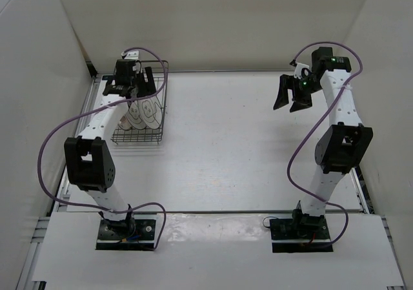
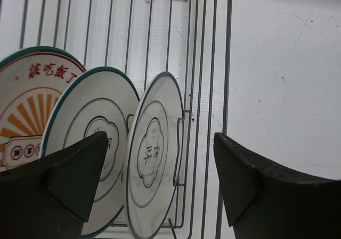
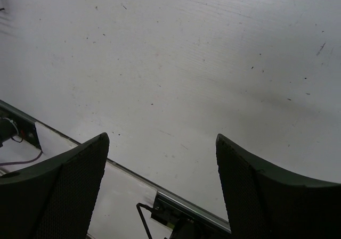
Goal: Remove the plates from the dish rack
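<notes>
The dish rack (image 1: 155, 132) stands at the table's far left; its wires fill the left wrist view (image 2: 202, 90). Three plates stand upright in it, leaning in a row: an orange-brown patterned plate (image 2: 26, 106) on the left, a white plate (image 2: 90, 127) in the middle, and a white plate (image 2: 154, 154) on the right. From above the plates (image 1: 148, 112) show in part, beside my arm. My left gripper (image 1: 132, 86) hovers over the rack, open and empty (image 2: 160, 137), its jaws straddling the right white plate without touching it. My right gripper (image 1: 287, 104) is open and empty (image 3: 161, 138), raised at the far right.
White walls close in the table on the left, back and right. The rack sits close to the left wall and back edge. A metal rail (image 3: 186, 204) marks the table's front edge by the arms' bases. Purple cables (image 1: 51, 141) loop off both arms.
</notes>
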